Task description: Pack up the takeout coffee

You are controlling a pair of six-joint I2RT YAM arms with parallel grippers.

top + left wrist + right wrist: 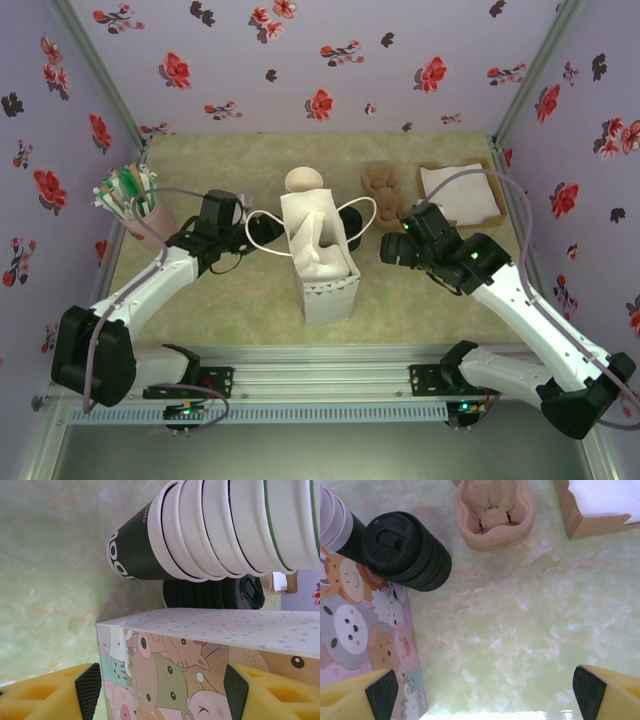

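Observation:
The takeout coffee is hidden or out of view. A white paper bag [330, 285] printed with cartoon animals [200, 630] stands upright mid-table, its mouth open. My left gripper [245, 228] sits at the bag's left side. Its jaws [162, 692] are open, with the bag's printed wall just ahead of the pads and nothing pinched. To the right of the bag, my right gripper [388, 245] is wide open [482, 695] over bare table, and the bag's edge [350, 620] is by its left finger.
A stack of cream-rimmed cups [303, 180] [225, 525] stands behind the bag. A squat black stack of lids [405, 550] [210, 595] is beside it. Brown cup holders [494, 515] and a napkin box [460, 195] are at the back right. A cup of straws [135, 205] is at the far left.

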